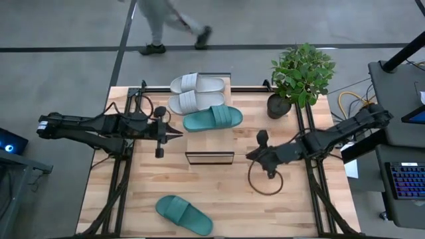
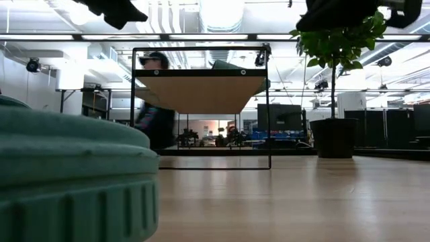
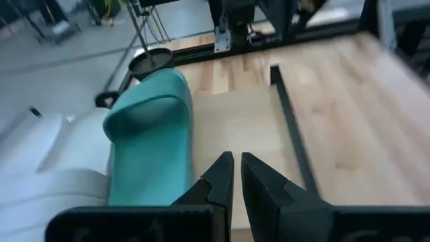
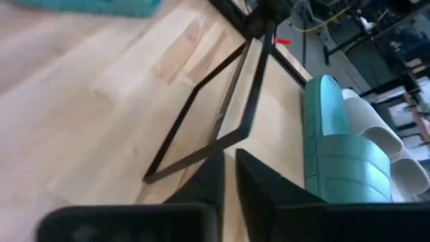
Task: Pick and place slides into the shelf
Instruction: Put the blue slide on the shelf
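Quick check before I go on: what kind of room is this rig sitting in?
Most likely an open lab or workshop, not a home. The low view shows exposed ceiling ducts and dark equipment cabinets; from above, a keyboard sits beside the butcher-block table and a person walks past.

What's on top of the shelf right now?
Three slides lie side by side on the shelf: two white slides at the far end, then a teal slide. The near end of the plank is bare. What is under the plank is hidden from above.
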`<state>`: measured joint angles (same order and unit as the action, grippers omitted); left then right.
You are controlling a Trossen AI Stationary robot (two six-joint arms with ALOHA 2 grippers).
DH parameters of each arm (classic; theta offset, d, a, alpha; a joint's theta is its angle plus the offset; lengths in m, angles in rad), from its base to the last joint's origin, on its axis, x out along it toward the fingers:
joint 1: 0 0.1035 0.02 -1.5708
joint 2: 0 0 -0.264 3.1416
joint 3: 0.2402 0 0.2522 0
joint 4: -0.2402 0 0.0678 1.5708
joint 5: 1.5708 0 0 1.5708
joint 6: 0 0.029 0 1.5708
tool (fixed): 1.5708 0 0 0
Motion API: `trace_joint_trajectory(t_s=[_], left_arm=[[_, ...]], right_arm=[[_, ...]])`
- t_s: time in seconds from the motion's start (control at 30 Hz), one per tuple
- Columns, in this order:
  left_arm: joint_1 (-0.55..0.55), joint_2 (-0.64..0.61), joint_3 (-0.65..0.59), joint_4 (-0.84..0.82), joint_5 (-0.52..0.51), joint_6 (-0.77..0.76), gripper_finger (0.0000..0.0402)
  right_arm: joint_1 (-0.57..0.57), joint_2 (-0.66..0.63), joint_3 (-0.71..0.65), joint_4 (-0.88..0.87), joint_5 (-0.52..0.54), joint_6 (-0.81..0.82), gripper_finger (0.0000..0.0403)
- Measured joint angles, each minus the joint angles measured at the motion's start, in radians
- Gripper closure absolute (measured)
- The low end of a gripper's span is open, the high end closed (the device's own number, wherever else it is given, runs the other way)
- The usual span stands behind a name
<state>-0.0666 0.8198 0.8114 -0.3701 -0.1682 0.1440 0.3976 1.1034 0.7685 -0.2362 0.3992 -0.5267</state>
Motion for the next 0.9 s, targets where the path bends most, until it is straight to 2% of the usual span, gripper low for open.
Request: trace_joint_trajectory(t_s=[0.17,0.37,0.5,0.7,0.9], left_arm=[[0.0,-0.009,0.014,-0.015,0.071,-0.138,0.0387],[-0.001,-0.003,0.008,-0.039,0.258,-0.194,0.0387],[-0.001,0.005,0.002,-0.062,0.331,-0.379,0.0387],[-0.002,0.025,-0.009,-0.197,0.487,-0.656,0.0387],[-0.001,0.053,-0.022,-0.312,0.534,-0.749,0.0387]], right_arm=[[0.037,0.05,0.0,0.001,0.039,0.0,0.0391],[0.044,0.092,0.0,0.004,0.039,0.084,0.039],[0.044,0.109,0.0,0.003,0.04,0.139,0.039],[0.043,0.125,-0.005,0.004,0.041,0.136,0.039],[0.043,0.13,-0.006,0.009,0.044,0.135,0.039]])
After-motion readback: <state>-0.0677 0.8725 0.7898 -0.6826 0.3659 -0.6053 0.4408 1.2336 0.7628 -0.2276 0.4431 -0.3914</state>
